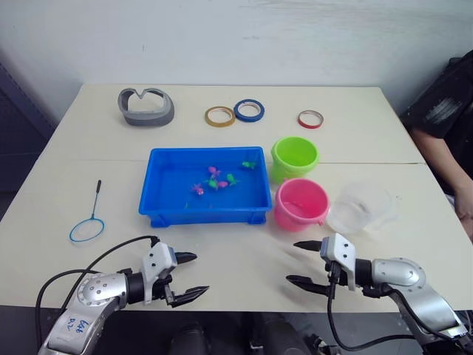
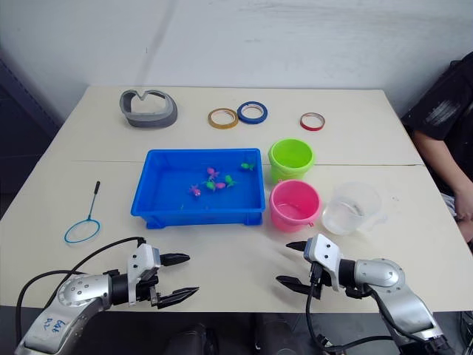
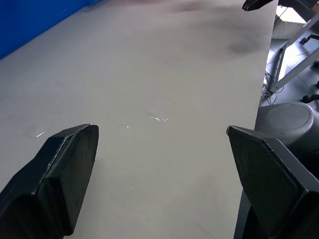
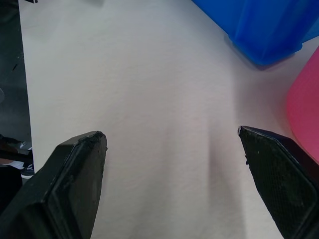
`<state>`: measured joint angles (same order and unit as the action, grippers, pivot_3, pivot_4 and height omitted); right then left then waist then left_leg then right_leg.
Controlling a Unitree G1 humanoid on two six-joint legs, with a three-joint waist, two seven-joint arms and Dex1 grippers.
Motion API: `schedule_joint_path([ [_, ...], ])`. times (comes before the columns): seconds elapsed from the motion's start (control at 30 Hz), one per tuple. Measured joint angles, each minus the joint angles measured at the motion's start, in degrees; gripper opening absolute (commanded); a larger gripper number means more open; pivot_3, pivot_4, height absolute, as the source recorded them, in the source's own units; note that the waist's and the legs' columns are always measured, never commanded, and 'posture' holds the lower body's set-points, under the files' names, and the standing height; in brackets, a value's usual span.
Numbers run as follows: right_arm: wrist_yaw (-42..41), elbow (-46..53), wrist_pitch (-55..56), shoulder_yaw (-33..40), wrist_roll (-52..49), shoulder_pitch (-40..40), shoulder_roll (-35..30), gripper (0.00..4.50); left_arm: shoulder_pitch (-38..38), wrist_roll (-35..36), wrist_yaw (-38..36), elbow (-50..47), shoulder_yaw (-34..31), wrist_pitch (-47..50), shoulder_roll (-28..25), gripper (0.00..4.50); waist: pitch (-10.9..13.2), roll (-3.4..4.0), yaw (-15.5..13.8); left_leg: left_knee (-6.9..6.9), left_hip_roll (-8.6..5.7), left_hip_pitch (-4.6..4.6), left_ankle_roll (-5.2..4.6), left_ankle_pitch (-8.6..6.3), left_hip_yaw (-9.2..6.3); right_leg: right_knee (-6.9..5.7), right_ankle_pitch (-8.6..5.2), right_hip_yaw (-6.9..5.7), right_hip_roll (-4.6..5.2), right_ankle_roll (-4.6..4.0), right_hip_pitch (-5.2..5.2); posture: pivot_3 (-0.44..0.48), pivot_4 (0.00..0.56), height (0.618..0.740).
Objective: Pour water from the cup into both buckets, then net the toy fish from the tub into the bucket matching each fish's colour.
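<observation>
The blue tub sits mid-table with several tiny pink and green toy fish in it. To its right stand the lime green bucket and, nearer me, the pink bucket. The clear cup rests right of the pink bucket. The net lies on the table left of the tub. My left gripper hovers open over the near table edge, empty. My right gripper is open and empty too, in front of the pink bucket.
A grey curved object lies at the back left. Yellow, blue and red tape rolls sit behind the tub. A person in dark clothes is at the right table side.
</observation>
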<state>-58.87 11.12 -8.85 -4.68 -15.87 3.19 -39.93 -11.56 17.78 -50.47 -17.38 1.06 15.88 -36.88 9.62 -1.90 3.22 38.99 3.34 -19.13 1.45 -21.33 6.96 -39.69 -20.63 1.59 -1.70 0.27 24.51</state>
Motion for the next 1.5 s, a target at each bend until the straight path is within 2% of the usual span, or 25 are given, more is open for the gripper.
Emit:
schedule_joint_path([
  [0.63, 2.49, 2.88, -2.65, 2.93, -2.38, 1.34, -0.02, 4.46, 4.07, 3.67, 0.34, -2.02, 0.01, 6.97, 0.18, 4.5, 0.0, 0.0, -0.07, 0.0, 0.0, -0.01, 0.01, 0.0, 0.0, 0.0, 0.0, 0.0, 0.0, 0.0, 0.0, 0.0, 0.15, 0.74],
  [0.87, 5.55, 5.98, -4.1, 5.43, -2.92, 6.34, 0.17, 4.46, 6.03, 4.64, -2.29, -2.44, 1.6, 7.91, -0.21, 4.5, -0.01, 0.01, -0.11, 0.01, 0.0, -0.02, 0.01, 0.01, 0.0, -0.02, 0.0, 0.0, 0.0, 0.0, 0.0, 0.0, 0.15, 0.74],
  [0.97, 8.62, 10.12, -6.55, 9.89, -5.6, 10.38, 1.33, 4.46, 10.56, 10.96, -2.67, -6.15, 0.81, 14.27, -0.38, 4.5, -0.03, 0.0, -0.53, 0.02, 0.0, -0.05, 0.02, 0.01, -0.04, -0.03, 0.0, -0.02, 0.0, 0.01, -0.01, 0.0, 0.15, 0.74],
  [1.1, 17.17, 18.43, -14.84, 25.11, -15.17, 19.88, 5.39, 4.46, 25.69, 23.78, -4.44, -9.6, -3.78, 24.28, -3.52, 4.5, -0.2, 0.2, -1.6, 0.0, -0.01, -0.07, 0.1, 0.03, -0.08, 0.02, 0.0, -0.07, 0.0, 0.03, -0.07, 0.0, 0.15, 0.74],
  [1.2, 22.56, 20.86, -18.66, 32.26, -18.95, 22.64, 7.93, 4.46, 32.1, 28.34, -5.12, -8.78, -4.5, 27.95, -4.05, 4.5, -0.31, 0.35, -1.03, -0.02, -0.01, -0.04, 0.1, 0.02, 0.0, 0.03, 0.0, 0.0, -0.01, 0.04, -0.09, 0.0, 0.15, 0.74],
  [1.33, 29.03, 21.46, -22.52, 36.53, -21.1, 22.43, 9.94, 4.46, 38.03, 29.68, -5.12, -5.86, -4.18, 29.73, -3.47, 4.5, -0.32, 0.37, -0.47, 0.0, -0.06, 0.03, 0.2, 0.09, -0.01, -0.13, 0.0, 0.04, -0.02, 0.04, -0.08, 0.0, 0.15, 0.74],
  [1.5, 33.85, 21.4, -23.93, 36.82, -20.98, 20.61, 11.23, 4.46, 41.51, 27.03, -4.63, -2.9, -1.44, 28.01, -1.37, 4.5, -0.33, 0.39, -0.17, -0.02, -0.1, 0.03, 0.22, 0.1, -0.01, -0.11, -0.02, 0.09, -0.04, 0.06, -0.04, 0.0, 0.15, 0.74],
])
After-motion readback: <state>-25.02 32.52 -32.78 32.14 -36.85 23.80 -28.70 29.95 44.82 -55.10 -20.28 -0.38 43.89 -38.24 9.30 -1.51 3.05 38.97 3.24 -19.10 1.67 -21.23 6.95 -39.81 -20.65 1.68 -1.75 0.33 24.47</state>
